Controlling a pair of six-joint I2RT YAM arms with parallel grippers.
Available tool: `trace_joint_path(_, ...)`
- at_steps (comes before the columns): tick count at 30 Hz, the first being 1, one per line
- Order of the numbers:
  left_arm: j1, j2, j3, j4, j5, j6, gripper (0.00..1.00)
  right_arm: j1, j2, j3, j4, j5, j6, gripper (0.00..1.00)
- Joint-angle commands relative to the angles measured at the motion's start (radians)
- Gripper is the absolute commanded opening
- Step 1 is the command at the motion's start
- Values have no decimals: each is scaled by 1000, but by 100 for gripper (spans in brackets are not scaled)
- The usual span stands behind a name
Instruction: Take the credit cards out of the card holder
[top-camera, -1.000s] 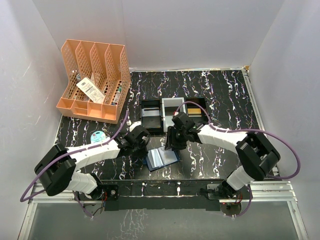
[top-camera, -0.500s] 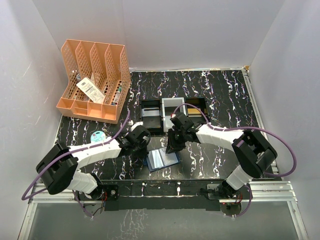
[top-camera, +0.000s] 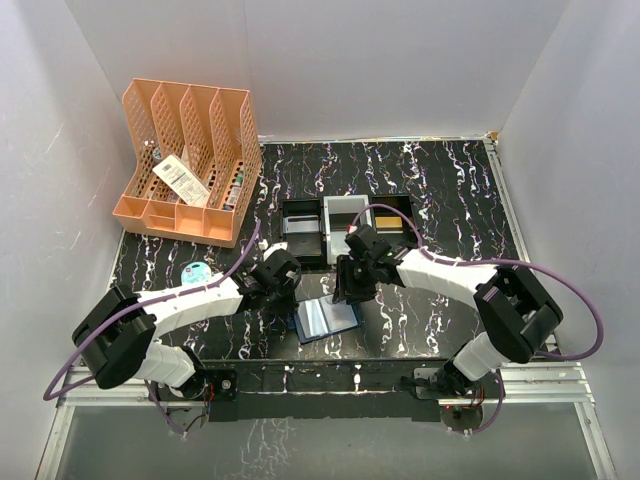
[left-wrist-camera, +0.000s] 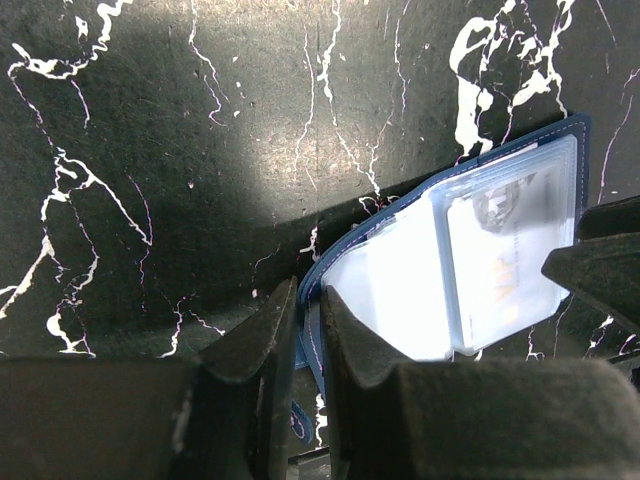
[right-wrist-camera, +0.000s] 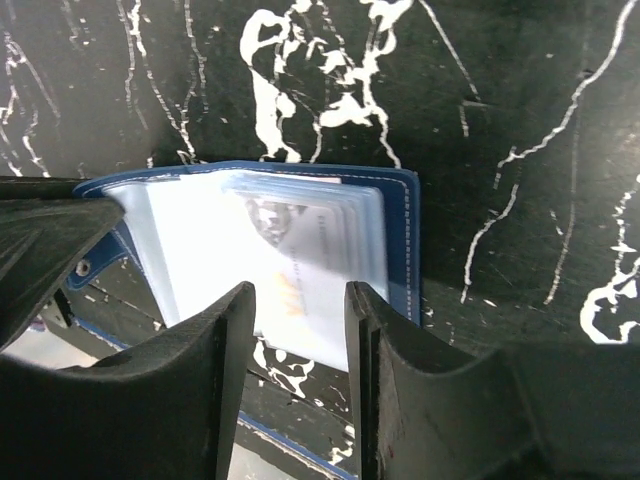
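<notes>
"Since a second ago, has anything shifted?"

"Hardly. The right gripper (right-wrist-camera: 300, 292) has nudged a little and stands with its fingers apart over the clear sleeves (right-wrist-camera: 200, 250). The left gripper (left-wrist-camera: 308, 295) pinches the left edge of the card holder (top-camera: 325, 318)."

"Where does it lie?"

"Open, front centre of the table (top-camera: 450, 190), long axis crosswise, right end tilted back. One of the credit cards (right-wrist-camera: 320, 250) shows inside a sleeve. Trays (top-camera: 345, 225) sit behind, with the orange rack (top-camera: 190, 165) far left."

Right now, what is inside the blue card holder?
The card holder lies open, showing clear plastic sleeves. One card shows through the top sleeve, its print too blurry to read. Any cards in the sleeves underneath are hidden by the layers on top.
</notes>
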Motion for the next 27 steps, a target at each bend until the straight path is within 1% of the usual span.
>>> trace_joint_path(1, 1, -2, 27, -18, 5, 18, 13, 5, -9, 48, -35, 64, -26, 40)
trace_joint_path(6, 2, -2, 33, -14, 10, 22, 12, 11, 38, 17, 24, 1, -11, 40)
trace_joint_path(10, 1, 28, 38, -9, 13, 24, 12, 20, 54, 3, 54, -20, -5, 35)
trace_joint_path(14, 1, 39, 40, -5, 20, 25, 11, 25, 56, 11, 40, -4, -12, 21)
trace_joint_path(16, 2, 45, 42, -5, 24, 27, 11, 28, 50, 19, 24, 10, -14, 17)
trace_joint_path(17, 1, 46, 42, -7, 24, 28, 11, 31, 47, 24, 16, 19, -17, 17)
trace_joint_path(20, 2, 47, 43, -6, 23, 29, 11, 33, 34, 39, -14, 43, -23, 18)
trace_joint_path(22, 2, 49, 44, -5, 24, 29, 11, 33, 35, 54, -47, 70, -27, 28)
trace_joint_path(23, 2, 50, 46, -6, 24, 30, 11, 33, 33, 63, -63, 87, -28, 31)
trace_joint_path(27, 2, 53, 47, -10, 23, 32, 10, 32, 15, 76, -93, 131, -29, 39)
